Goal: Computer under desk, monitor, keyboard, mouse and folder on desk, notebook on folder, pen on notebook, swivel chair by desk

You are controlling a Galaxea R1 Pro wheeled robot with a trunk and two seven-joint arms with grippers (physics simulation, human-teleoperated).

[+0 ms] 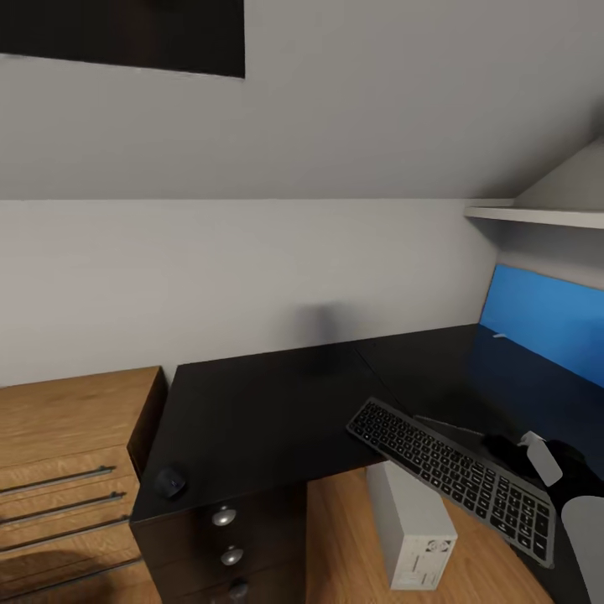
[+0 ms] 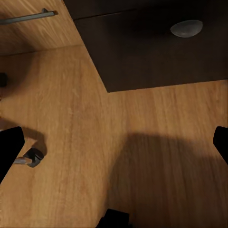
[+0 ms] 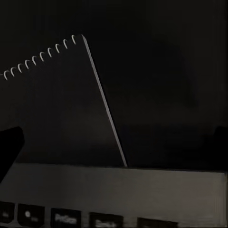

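Observation:
The black desk [image 1: 252, 411] fills the middle of the head view. The keyboard [image 1: 453, 474] lies slanted along the inner edge of its right wing. My right gripper [image 1: 512, 449] hovers open at the keyboard's far edge [image 3: 114, 190]. Just beyond it lies the spiral-bound notebook [image 3: 57, 109], flat on the desk [image 1: 449, 424]. The mouse [image 1: 172, 482] sits at the desk's front left corner. A thin white pen [image 1: 501, 336] rests near the blue panel. The computer [image 1: 411, 537] stands on the floor under the desk. My left gripper [image 2: 114, 152] hangs open above the floor. Monitor and folder are out of view.
A light wood drawer chest [image 1: 67, 470] stands left of the desk. Below the mouse is the dark drawer unit with round knobs [image 1: 224, 516]. A blue wall panel [image 1: 545, 323] and a white shelf [image 1: 537, 216] are at the right. A small caster [image 2: 33, 156] sits on the wood floor.

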